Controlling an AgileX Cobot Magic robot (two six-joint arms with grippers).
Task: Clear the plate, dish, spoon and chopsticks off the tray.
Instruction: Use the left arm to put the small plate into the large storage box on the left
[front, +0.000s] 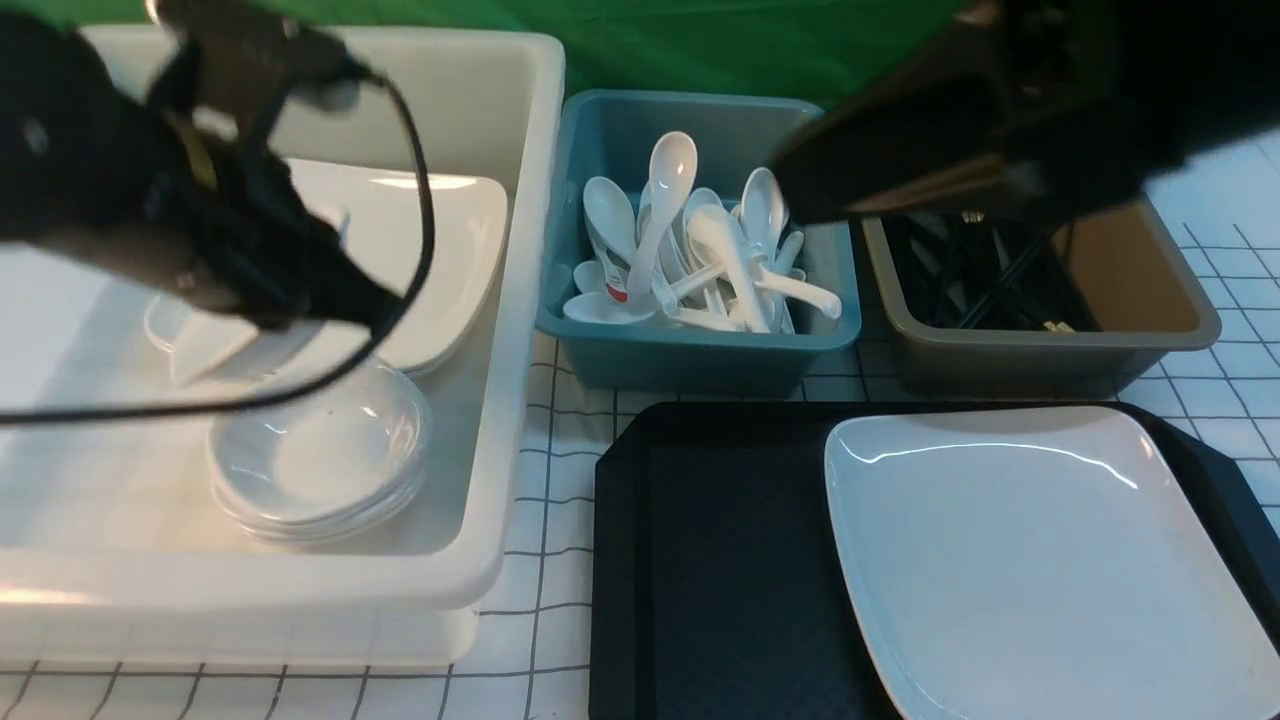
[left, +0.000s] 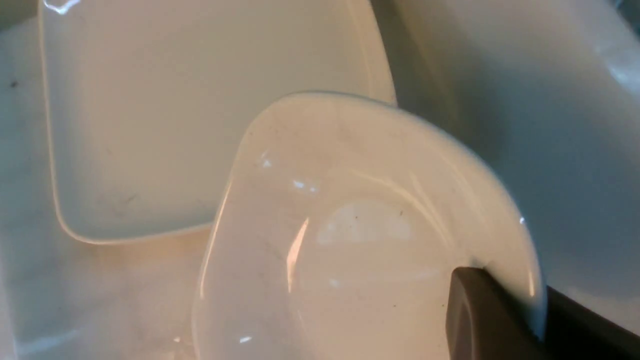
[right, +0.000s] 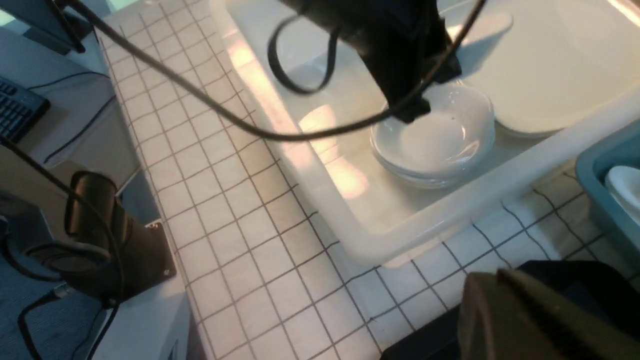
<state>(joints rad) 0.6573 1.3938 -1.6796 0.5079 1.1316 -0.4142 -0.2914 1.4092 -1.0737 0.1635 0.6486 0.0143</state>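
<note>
The black tray (front: 720, 560) lies at the front right, and the large white plate (front: 1040, 560) rests on its right half. Over the white bin (front: 520, 330), my left gripper (front: 300, 310) is shut on the rim of a small white dish (front: 200, 350). The left wrist view shows that dish (left: 350, 240) pinched at its edge by the fingers (left: 480, 310). My right gripper (front: 800, 195) is shut and holds nothing, blurred above the bins at the back. White spoons (front: 690, 250) lie in the blue bin and black chopsticks (front: 980, 270) in the brown bin.
In the white bin sit a stack of small dishes (front: 320, 460) and a large plate (front: 440, 250). The blue bin (front: 700, 360) and brown bin (front: 1150, 330) stand behind the tray. A white gridded cloth (right: 240, 210) covers the table.
</note>
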